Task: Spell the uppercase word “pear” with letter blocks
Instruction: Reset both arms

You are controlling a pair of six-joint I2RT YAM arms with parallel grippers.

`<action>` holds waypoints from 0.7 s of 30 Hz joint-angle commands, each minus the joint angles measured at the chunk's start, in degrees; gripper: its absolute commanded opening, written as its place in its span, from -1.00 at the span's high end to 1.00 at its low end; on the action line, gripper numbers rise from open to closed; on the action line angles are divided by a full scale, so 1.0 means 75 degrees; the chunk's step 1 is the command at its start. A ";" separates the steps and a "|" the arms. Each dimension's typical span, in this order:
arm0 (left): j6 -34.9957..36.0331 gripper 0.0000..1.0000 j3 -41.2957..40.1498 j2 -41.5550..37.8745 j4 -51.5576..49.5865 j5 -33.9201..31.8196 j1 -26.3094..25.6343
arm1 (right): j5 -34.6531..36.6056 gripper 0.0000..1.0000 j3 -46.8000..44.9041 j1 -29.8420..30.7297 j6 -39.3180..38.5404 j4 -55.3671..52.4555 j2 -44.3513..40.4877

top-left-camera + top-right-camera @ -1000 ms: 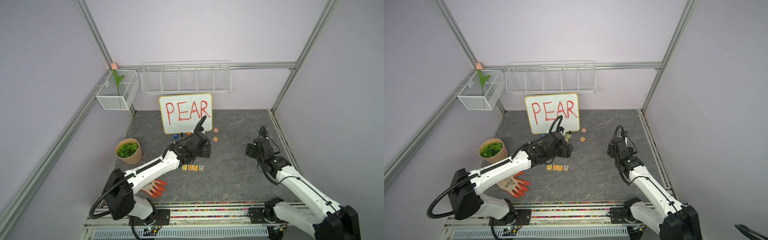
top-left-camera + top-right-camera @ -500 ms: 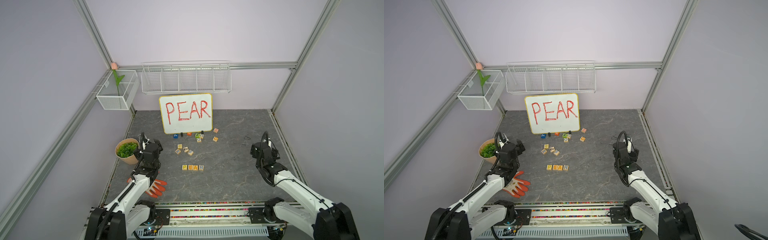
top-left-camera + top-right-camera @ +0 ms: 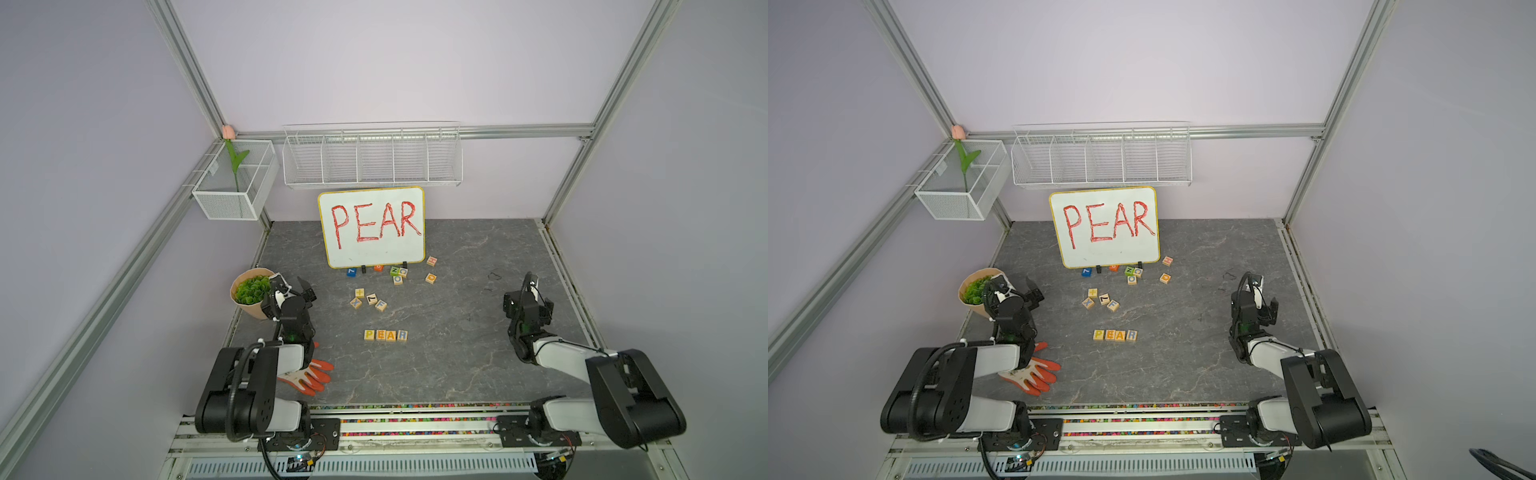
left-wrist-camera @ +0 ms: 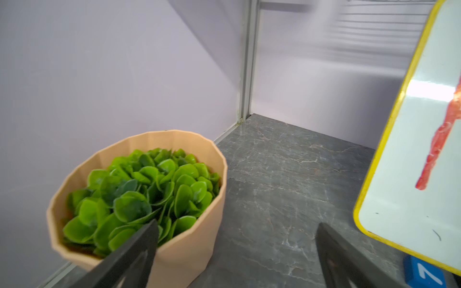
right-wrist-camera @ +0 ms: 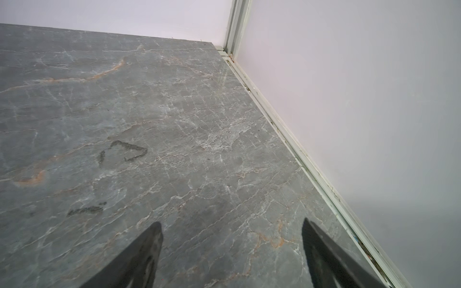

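Observation:
The four letter blocks (image 3: 385,335) lie in a tight row reading P, E, A, R in both top views (image 3: 1115,335), near the middle of the grey floor. Nothing touches them. My left gripper (image 3: 291,284) is folded back at the left, beside the plant pot, well away from the row. It is open and empty, with only pot and floor between its fingers in the left wrist view (image 4: 237,228). My right gripper (image 3: 540,297) hangs at the right side, open and empty over bare floor (image 5: 232,224).
A tan pot of green leaves (image 4: 139,194) sits close to the left gripper. An orange glove (image 3: 309,374) lies under the left arm. The PEAR whiteboard (image 3: 372,226) stands at the back. Spare blocks sit mid-floor (image 3: 368,300) and at the board's foot (image 3: 397,274).
The left arm has drawn back from over the block row to the left side by the pot, its jaws wider open. The right arm has also pulled back slightly.

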 commanded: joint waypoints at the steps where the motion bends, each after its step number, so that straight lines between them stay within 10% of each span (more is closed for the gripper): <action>1: 0.0240 -0.97 0.0002 0.0543 0.0125 0.1143 0.0022 | -0.0645 -0.78 0.0002 -0.0258 -0.0718 0.1885 0.0504; 12: 0.0461 -0.98 0.0829 0.0499 -0.1448 0.1994 0.0115 | -0.3379 -0.78 -0.0102 -0.1108 -0.0588 0.2045 0.1012; 14: 0.0464 -0.98 0.0836 0.0508 -0.1448 0.2001 0.0117 | -0.3195 -0.78 -0.0382 -0.0913 -0.1031 0.3646 0.1592; 21: 0.0436 -0.98 0.0851 0.0492 -0.1479 0.2001 0.0132 | -0.3585 -0.78 0.0105 -0.1373 -0.0451 0.2126 0.1274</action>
